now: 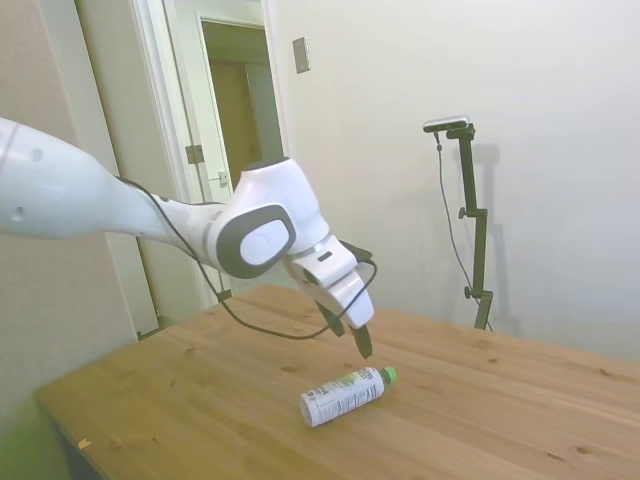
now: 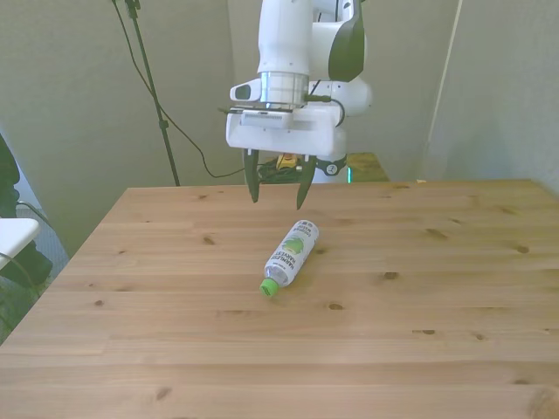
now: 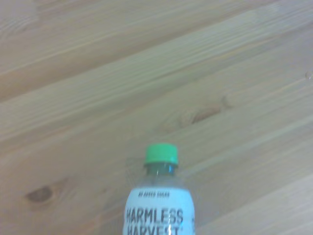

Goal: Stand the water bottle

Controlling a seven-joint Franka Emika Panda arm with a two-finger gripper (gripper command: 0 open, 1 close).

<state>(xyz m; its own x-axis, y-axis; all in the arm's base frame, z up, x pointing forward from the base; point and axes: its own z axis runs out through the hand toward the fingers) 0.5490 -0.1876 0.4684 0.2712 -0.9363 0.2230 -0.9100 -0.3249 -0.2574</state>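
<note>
Green is the cap [image 3: 161, 153] on the one water bottle [image 2: 291, 254], which lies on its side on the wooden table [image 2: 437, 349]. Its white label [image 3: 160, 215] says "HARMLESS HARVEST" in dark letters, with a smaller line above that says "NO ADDED SUGAR". The bottle rests near the middle of the table, a bit closer to the far edge, cap pointing toward the near edge. The one gripper [image 2: 277, 194] hangs over the bottle, not touching it. Its two fingers are spread wide and hold nothing.
</note>
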